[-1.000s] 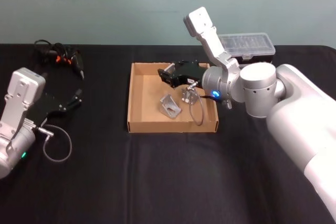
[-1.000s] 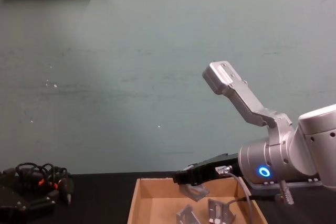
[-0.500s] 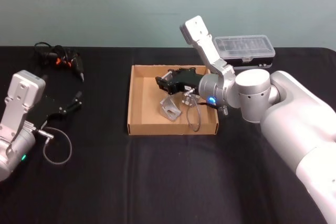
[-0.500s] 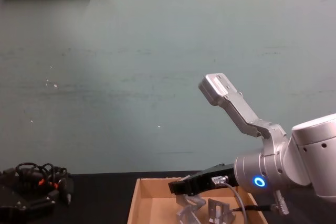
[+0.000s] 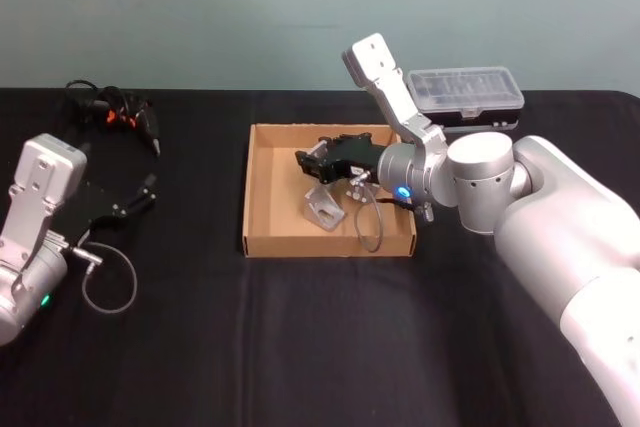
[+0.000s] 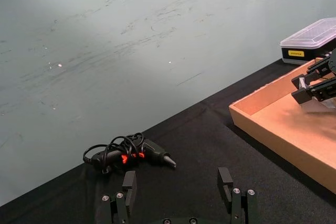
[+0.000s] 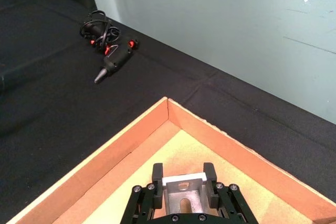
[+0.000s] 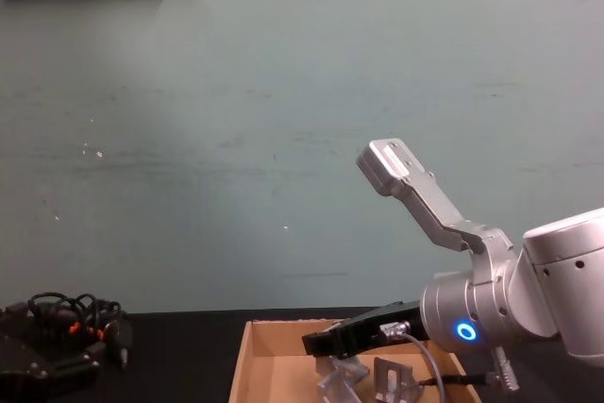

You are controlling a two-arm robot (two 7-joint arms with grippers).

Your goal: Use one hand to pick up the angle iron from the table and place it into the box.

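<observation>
Soft, even room light falls from above, with no glare. The black tabletop (image 5: 300, 347) swallows shadows. Detail looks slightly soft and grainy throughout.

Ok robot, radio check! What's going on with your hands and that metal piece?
Right tool over the box, shut on an angle iron. Left tool open, parked low over the table. More angle irons already in the box. Path clear.

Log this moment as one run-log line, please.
right gripper: shut on angle iron, over box | left gripper: open, parked left above table
</observation>
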